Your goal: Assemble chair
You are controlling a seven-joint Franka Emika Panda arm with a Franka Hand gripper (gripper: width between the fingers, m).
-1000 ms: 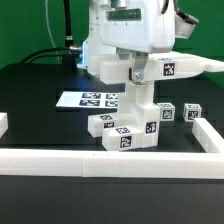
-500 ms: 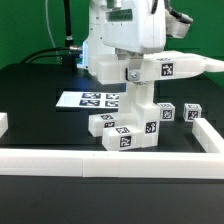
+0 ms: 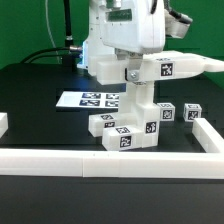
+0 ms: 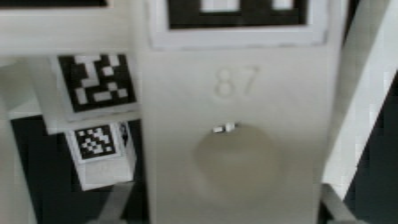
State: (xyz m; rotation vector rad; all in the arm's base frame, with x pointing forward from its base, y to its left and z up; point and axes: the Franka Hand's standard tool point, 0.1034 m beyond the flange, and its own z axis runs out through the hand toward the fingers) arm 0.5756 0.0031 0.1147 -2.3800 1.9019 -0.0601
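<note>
My gripper (image 3: 133,72) is shut on a flat white chair slab (image 3: 176,67) that sticks out level toward the exterior view's right, with a tag on its side. In the wrist view the slab (image 4: 231,120) fills the picture between my gripper (image 4: 231,205) fingers (image 4: 118,205), an embossed number on its face. Just under the held end, a partly built chair (image 3: 126,131) of tagged white blocks carries an upright piece (image 3: 140,100). Whether slab and upright touch I cannot tell. Tagged faces of lower parts (image 4: 96,80) show beside the slab.
Two loose tagged cube-ended pieces (image 3: 167,113) (image 3: 191,112) lie to the exterior view's right of the assembly. The marker board (image 3: 88,99) lies flat behind it. A long white border rail (image 3: 110,160) runs along the front and up the right side.
The wrist and the slab shifted very slightly a second ago. Since half a second ago nothing has visibly moved, and the grip is unchanged.
</note>
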